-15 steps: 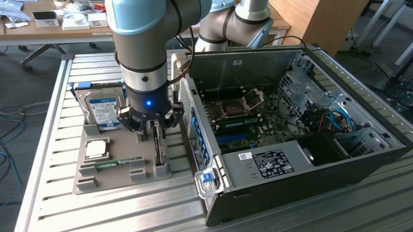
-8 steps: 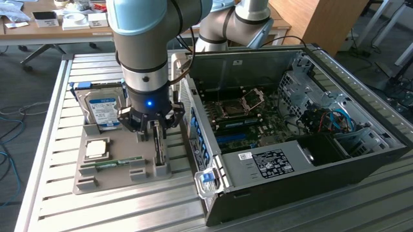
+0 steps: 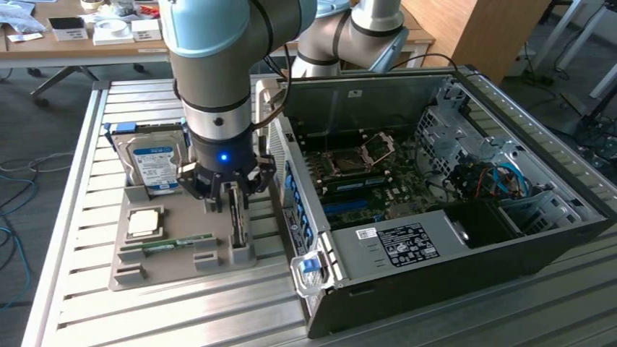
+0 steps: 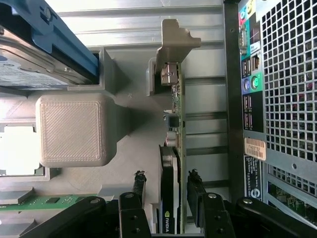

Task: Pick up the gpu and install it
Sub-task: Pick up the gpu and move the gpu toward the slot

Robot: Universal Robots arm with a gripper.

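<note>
Jaws down, apart, astride upright gpu (image 4: 169, 191)

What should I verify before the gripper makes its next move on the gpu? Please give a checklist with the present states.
1. The gripper is open: ok.
2. Its fingers stand on both sides of the gpu: ok.
3. The gpu stands on edge in the gray holder: ok.
4. The hard drive is apart from the fingers: ok.
5. The computer case has its side open: ok.
6. A free slot for the card: cannot tell.
</note>
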